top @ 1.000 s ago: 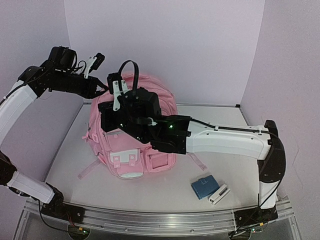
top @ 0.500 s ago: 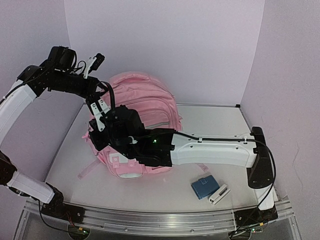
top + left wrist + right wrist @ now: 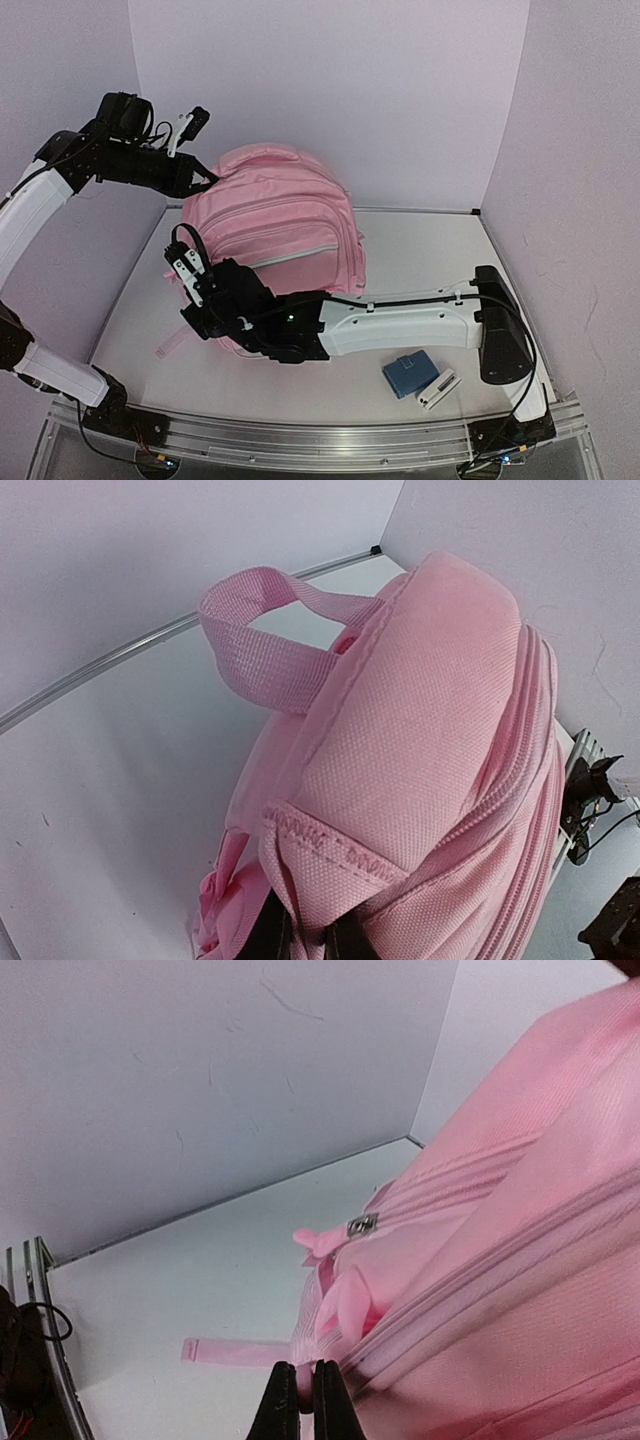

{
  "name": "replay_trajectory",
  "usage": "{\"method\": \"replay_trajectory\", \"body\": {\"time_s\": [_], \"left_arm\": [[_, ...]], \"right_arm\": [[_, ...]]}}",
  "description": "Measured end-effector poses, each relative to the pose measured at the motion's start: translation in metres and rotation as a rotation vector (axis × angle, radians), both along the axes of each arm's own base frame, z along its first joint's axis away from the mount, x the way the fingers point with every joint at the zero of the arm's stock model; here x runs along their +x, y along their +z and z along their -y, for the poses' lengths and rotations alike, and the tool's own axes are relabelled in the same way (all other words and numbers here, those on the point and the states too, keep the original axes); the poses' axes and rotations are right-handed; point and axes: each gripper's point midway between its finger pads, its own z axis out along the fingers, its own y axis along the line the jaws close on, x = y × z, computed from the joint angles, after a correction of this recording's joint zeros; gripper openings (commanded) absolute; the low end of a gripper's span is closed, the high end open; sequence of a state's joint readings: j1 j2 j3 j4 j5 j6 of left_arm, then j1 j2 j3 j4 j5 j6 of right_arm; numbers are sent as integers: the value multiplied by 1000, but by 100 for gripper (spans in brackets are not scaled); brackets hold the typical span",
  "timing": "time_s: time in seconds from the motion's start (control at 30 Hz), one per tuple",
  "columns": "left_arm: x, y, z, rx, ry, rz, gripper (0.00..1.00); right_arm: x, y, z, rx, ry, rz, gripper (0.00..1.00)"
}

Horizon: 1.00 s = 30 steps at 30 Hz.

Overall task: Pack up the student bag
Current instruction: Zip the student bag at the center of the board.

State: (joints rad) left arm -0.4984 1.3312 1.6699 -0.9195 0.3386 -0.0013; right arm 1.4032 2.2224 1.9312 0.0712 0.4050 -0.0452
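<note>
Centrally, the student bag point(image 3: 285, 225) stands on the left half of the table point(image 3: 430, 250), close to the back wall, its front panel facing the arms and its top edge raised. The left gripper point(image 3: 207, 181) meets the bag at its upper left corner. In the left wrist view the dark fingers point(image 3: 268, 935) are drawn together, pinching a stitched fold of pink fabric just below the top handle point(image 3: 265, 645), which arches free above the bag. The right arm point(image 3: 400, 318) reaches low across the bag's front to its lower left side. In the right wrist view the right gripper point(image 3: 300, 1385) has its jaws pressed together on a thin sliver of pink material at the end of a zip line, just below a small metal zip pull point(image 3: 361, 1225). A loose pink strap point(image 3: 230, 1352) lies flat on the table beside that corner. Well apart from the bag, near the right front edge, a blue case point(image 3: 407, 374) lies just beside a small white object point(image 3: 437, 390).
</note>
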Motion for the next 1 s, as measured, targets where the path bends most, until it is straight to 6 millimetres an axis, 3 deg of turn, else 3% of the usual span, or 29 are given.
{"method": "replay_trajectory", "body": {"time_s": [0.17,0.3,0.4,0.47,0.67,0.73,0.87,1.0], "left_arm": [[0,0,0,0,0,0,6],[0,0,0,0,1,0,6],[0,0,0,-2,2,-1,6],[1,0,0,-5,4,0,6],[1,1,1,-16,4,17,7],[0,1,0,-19,4,22,7],[-4,1,-1,-22,1,29,20],[-7,3,-3,-36,10,35,54]], "right_arm": [[-2,-33,-2,-54,-1,-7,0],[-2,-35,-2,-45,-8,-4,3],[-3,-36,-3,-38,-3,-12,25],[-10,-39,-6,-33,22,-35,35],[-72,-61,-8,-74,182,-180,61],[-90,-53,0,-67,214,-223,68],[-94,6,20,38,210,-256,78],[-74,80,54,167,126,-225,84]]}}
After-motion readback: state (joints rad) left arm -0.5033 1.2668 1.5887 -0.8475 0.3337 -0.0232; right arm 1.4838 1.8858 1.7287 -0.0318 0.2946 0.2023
